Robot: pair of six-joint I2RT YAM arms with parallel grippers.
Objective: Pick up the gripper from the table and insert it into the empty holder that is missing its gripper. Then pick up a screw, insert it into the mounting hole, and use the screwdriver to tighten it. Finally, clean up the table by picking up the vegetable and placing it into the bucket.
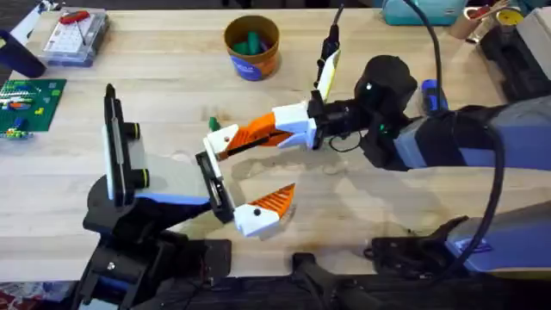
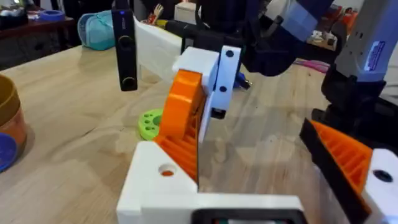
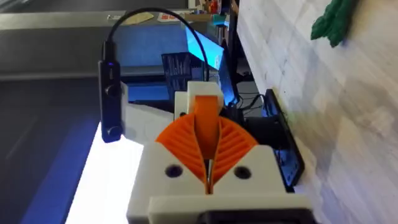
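Note:
The orange ribbed gripper (image 1: 258, 134) is my right gripper (image 1: 291, 126), which is shut on nothing. Its tip meets the white holder (image 1: 220, 139) on my left arm's black jaw bar. From the left wrist the gripper (image 2: 182, 118) shows beyond the holder (image 2: 155, 180). My left gripper (image 1: 238, 176) is open, and its other finger (image 1: 263, 209) carries an orange wedge. A small green vegetable (image 1: 212, 123) lies on the table beside the holder. The bucket (image 1: 251, 58) stands at the back. Part of the blue screwdriver (image 1: 430, 93) shows behind the right arm.
A clear parts box (image 1: 76, 36) and a green circuit board (image 1: 30, 99) lie at the far left. A black upright bar (image 1: 114, 142) stands by the left arm. A cable (image 1: 331, 52) runs across the back middle. Something green sits inside the bucket.

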